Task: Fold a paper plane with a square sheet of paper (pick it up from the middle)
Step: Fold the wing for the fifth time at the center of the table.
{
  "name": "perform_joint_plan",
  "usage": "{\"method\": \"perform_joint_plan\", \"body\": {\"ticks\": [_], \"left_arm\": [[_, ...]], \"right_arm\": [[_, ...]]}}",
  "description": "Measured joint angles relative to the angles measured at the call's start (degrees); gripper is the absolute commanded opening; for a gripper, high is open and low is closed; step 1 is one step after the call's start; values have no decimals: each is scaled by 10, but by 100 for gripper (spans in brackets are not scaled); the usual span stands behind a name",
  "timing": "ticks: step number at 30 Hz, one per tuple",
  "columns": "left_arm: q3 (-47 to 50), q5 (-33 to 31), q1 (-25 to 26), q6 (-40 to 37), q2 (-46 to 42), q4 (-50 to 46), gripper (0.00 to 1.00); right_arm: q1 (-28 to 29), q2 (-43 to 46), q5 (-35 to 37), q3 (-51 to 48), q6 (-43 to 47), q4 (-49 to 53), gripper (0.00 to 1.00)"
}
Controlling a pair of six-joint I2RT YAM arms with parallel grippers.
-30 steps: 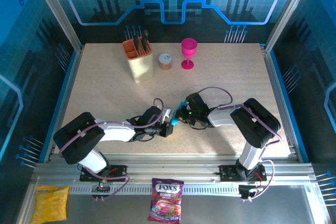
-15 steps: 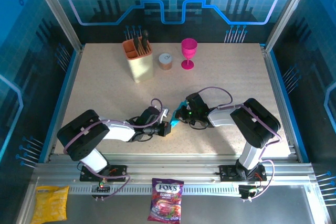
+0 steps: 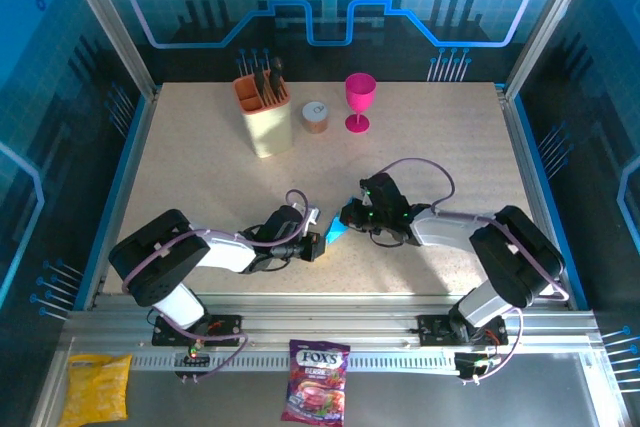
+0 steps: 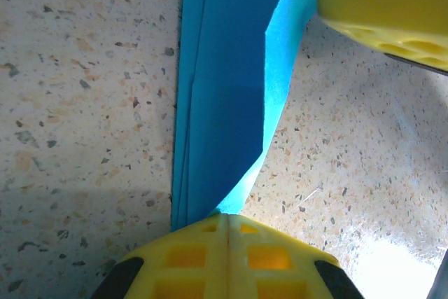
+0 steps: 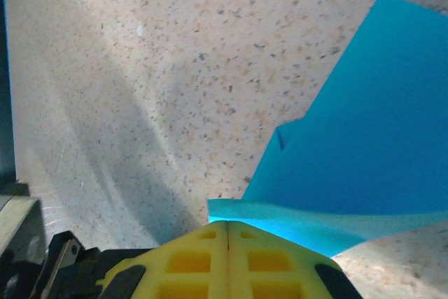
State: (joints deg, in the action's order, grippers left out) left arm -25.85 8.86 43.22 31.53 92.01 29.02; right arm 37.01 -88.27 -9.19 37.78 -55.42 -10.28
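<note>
The cyan-blue sheet of paper (image 3: 336, 231) is folded into long narrow layers and sits low over the table's near middle, between my two grippers. In the left wrist view the folded paper (image 4: 224, 103) runs from the top edge down into my left gripper (image 4: 227, 218), whose yellow jaws are shut on its narrow end. My right gripper (image 5: 228, 223) is shut on a curled edge of the paper (image 5: 371, 138). From above, the left gripper (image 3: 318, 240) and right gripper (image 3: 347, 217) nearly meet. One right fingertip (image 4: 378, 5) shows past the paper.
At the back of the table stand a beige utensil holder (image 3: 265, 112), a small jar (image 3: 315, 117) and a pink goblet (image 3: 359, 97). A purple candy bag (image 3: 316, 392) and a yellow snack bag (image 3: 97, 387) lie off the table, in front of the arm bases.
The right arm's forearm and elbow have swung out to the right and lower, while its gripper stays at the paper. The paper now shows lower between the grippers. The left arm has barely moved.
</note>
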Motion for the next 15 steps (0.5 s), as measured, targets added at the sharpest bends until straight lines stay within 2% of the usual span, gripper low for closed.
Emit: {"method": "perform_joint_plan", "body": {"ticks": [10,15], "left_arm": [[0,0,0,0,3,5,0],[0,0,0,0,3,5,0]], "right_arm": [[71,-2,19,-23,-7,-5,0],[83,-34,26,-20,-16,-17,0]]}}
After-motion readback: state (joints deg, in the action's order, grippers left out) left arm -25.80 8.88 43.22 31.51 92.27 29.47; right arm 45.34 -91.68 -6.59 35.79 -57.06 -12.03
